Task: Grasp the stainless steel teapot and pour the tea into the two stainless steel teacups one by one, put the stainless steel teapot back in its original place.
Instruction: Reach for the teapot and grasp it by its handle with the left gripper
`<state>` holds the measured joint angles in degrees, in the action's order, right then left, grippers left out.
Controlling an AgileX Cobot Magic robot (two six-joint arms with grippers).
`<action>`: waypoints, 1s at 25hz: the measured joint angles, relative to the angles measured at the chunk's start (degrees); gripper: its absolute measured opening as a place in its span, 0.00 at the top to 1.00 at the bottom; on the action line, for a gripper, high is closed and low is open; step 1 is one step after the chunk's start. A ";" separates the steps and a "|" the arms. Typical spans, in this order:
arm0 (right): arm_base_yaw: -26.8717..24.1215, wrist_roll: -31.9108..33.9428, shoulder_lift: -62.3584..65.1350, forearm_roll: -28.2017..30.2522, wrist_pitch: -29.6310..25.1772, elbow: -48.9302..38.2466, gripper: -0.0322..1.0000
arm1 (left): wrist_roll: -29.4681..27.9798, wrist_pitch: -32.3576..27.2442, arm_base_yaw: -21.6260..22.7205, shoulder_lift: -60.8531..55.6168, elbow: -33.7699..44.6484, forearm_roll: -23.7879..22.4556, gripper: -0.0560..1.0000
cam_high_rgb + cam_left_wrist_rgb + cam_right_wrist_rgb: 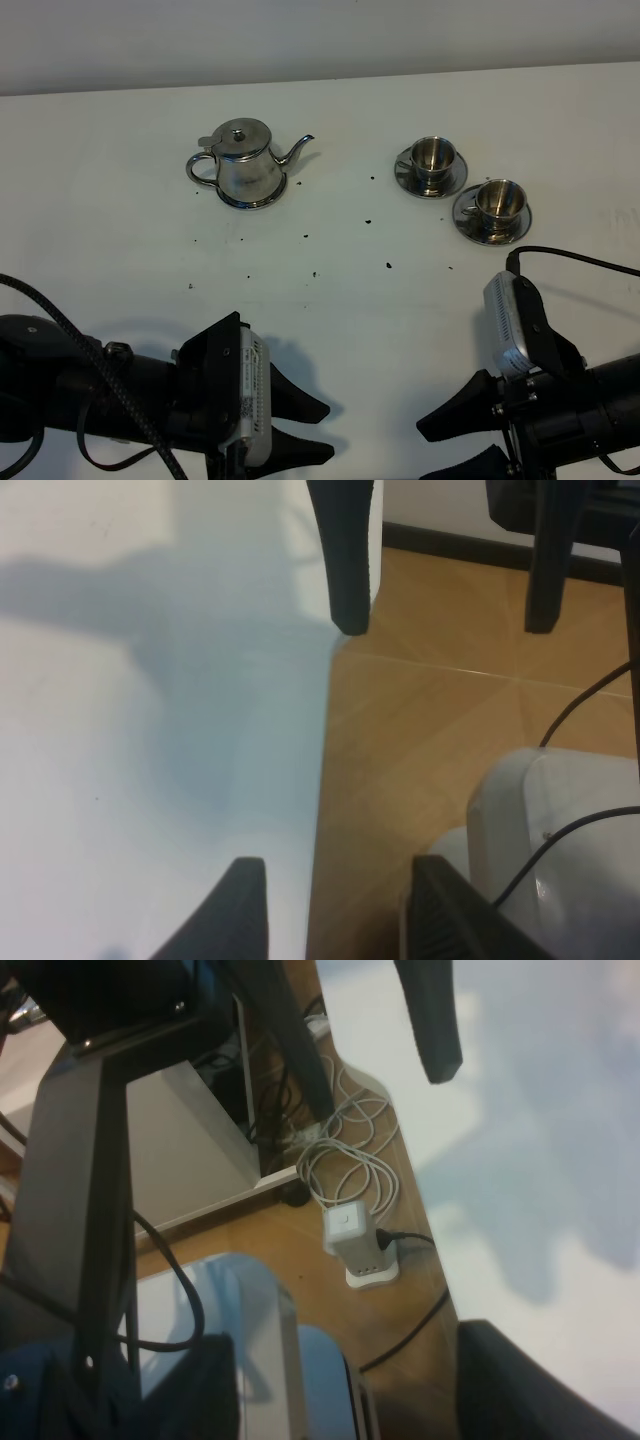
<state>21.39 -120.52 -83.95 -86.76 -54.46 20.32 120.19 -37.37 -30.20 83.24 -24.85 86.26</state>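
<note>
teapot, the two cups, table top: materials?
Teapot: polished metal, likely stainless steel; mirror reflections on its body. Cups: same shiny metal look, bright highlights. Table top: matte white, probably laminate or painted board; no glare, hard to say.

Black arms [90,390], tapered black jaws

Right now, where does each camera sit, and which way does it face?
High: above the near side, looking down on teapot, cups; left claw, right claw show.
Left wrist: on left arm, facing past its claw over table edge, floor.
Right wrist: on right arm, same way, plus cables.
Both wrist views share table edge, floor.
</note>
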 joint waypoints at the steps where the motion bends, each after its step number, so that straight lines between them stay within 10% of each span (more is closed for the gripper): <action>1: 0.00 0.00 0.00 0.00 0.00 0.00 0.51 | 0.00 0.00 0.00 0.00 0.00 0.00 0.59; 12: 0.00 0.00 0.00 -0.50 0.00 0.00 0.51 | -0.05 0.06 0.00 0.00 0.00 0.38 0.60; 25: 0.00 0.44 0.00 -6.80 11.42 0.32 0.51 | -4.27 14.13 -0.08 0.00 -0.46 15.25 0.60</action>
<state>21.39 -120.09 -83.95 -93.57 -43.05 20.64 115.92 -23.24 -30.29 83.24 -25.31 101.50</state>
